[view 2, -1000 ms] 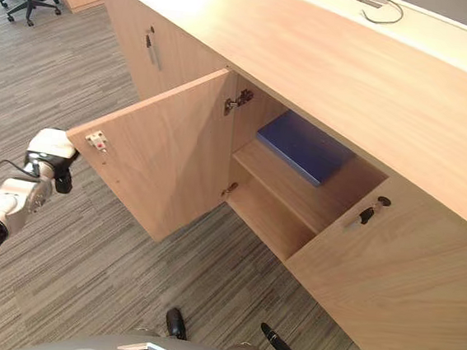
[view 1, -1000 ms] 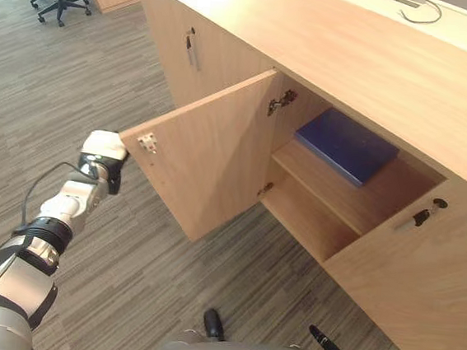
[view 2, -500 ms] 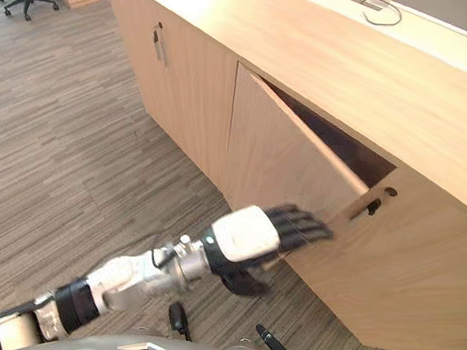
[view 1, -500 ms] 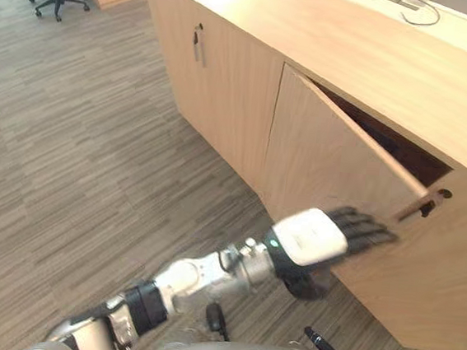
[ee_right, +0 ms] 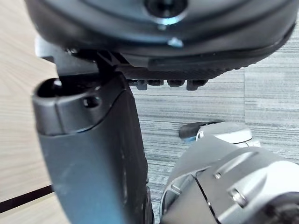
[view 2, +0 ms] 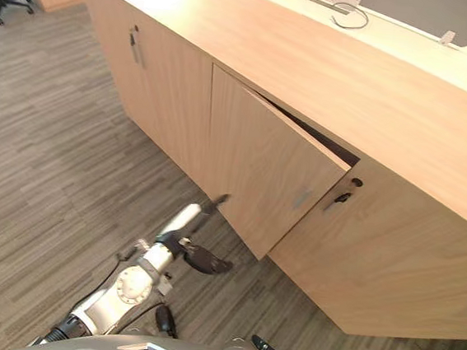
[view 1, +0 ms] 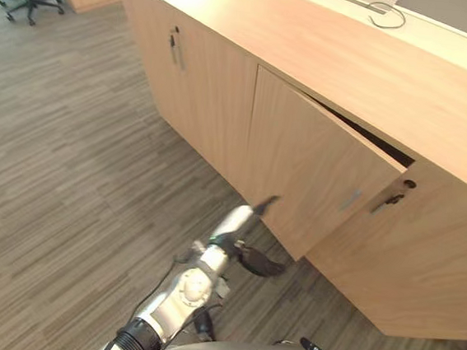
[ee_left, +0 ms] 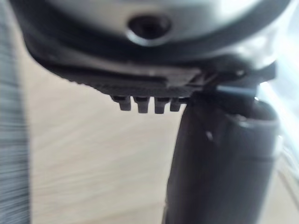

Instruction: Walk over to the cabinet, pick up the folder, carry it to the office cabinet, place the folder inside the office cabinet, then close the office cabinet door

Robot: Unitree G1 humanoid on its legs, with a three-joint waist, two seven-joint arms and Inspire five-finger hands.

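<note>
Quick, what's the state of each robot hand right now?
Left robot hand: open, fingers straight, holding nothing.
Right robot hand: open, holding nothing.

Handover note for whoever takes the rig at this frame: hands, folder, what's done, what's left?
Left hand: open, fingers straight, by the lower edge of the office cabinet door; I cannot tell if it touches.
Right hand: idle, seen in its own wrist view.
Folder: a second ago it lay on the upper shelf; it is now hidden behind the door.
Done: folder placed, door swung most of the way shut.
Left: the door is ajar, with a dark gap at its free edge; push it flush.
</note>
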